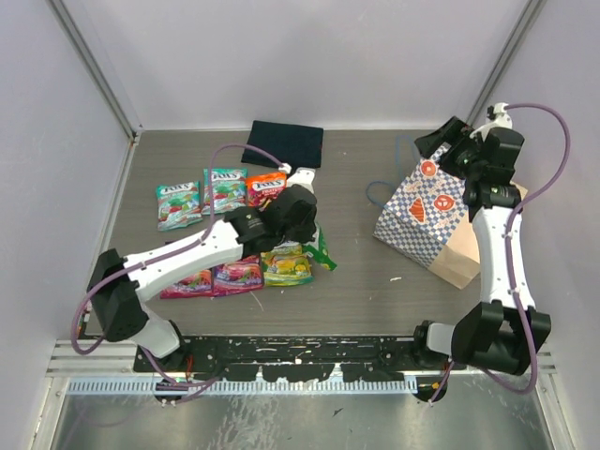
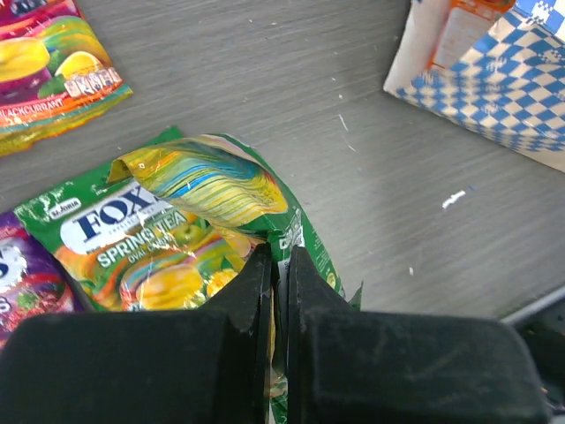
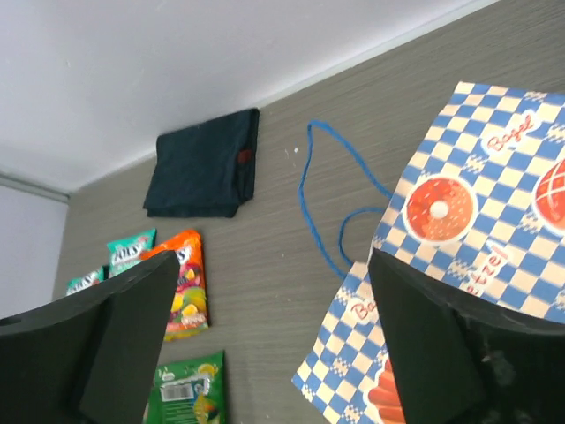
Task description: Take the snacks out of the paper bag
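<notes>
The paper bag [image 1: 424, 211], blue-and-white checkered, lies on its side at the right of the table, blue cord handles [image 3: 320, 208] trailing left. My right gripper [image 1: 441, 142] hovers over its far end, open with nothing between its fingers [image 3: 119, 336]. Several snacks lie left of centre: teal pouches [image 1: 178, 203], an orange one [image 1: 266, 187], purple ones [image 1: 236, 275] and a green FOX pouch [image 2: 132, 238]. My left gripper [image 2: 278, 258] is shut on the edge of a curled green pouch [image 2: 221, 181] just above the others.
A folded dark navy cloth [image 1: 284, 142] lies at the back centre. Grey walls close in the table on the left, back and right. The bag [image 2: 503, 97] lies a short way right of the held pouch.
</notes>
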Controlling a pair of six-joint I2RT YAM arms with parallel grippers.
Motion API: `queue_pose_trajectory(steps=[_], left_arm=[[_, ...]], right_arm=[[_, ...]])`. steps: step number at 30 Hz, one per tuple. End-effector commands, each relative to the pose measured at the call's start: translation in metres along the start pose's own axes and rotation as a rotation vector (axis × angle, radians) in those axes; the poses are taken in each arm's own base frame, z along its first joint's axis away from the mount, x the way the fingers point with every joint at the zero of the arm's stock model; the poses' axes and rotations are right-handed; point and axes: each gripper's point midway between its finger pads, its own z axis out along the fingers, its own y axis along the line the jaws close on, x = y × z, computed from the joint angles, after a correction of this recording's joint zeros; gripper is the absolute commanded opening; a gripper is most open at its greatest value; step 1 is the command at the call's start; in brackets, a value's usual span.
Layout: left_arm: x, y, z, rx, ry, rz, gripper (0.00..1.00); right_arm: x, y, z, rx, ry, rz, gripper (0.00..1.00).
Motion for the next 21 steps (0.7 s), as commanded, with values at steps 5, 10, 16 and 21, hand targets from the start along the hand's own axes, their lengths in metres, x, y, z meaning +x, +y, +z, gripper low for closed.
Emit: queue_pose_trajectory(steps=[5, 10, 16, 21], left_arm=[[-0.086, 0.009, -0.05, 0.13, -0.064, -0.303, 0.0], [-0.11, 0.014, -0.048, 0.354, 0.061, -0.486, 0.0], [-0.122, 0.006, -0.051, 0.482, 0.111, -0.56, 0.0], [-0.122, -0.006, -0.056, 0.555, 0.149, -0.574, 0.0]], right_arm=[[0.009, 0.052, -0.057, -0.053, -0.035, -0.259, 1.0], [0.052, 0.136, -0.103, -0.545, -0.059, -0.4, 0.99], [0.139, 0.201, -0.136, -0.947, 0.126, -0.636, 0.92], [0.164, 0.224, -0.137, -1.066, 0.217, -0.674, 0.85]])
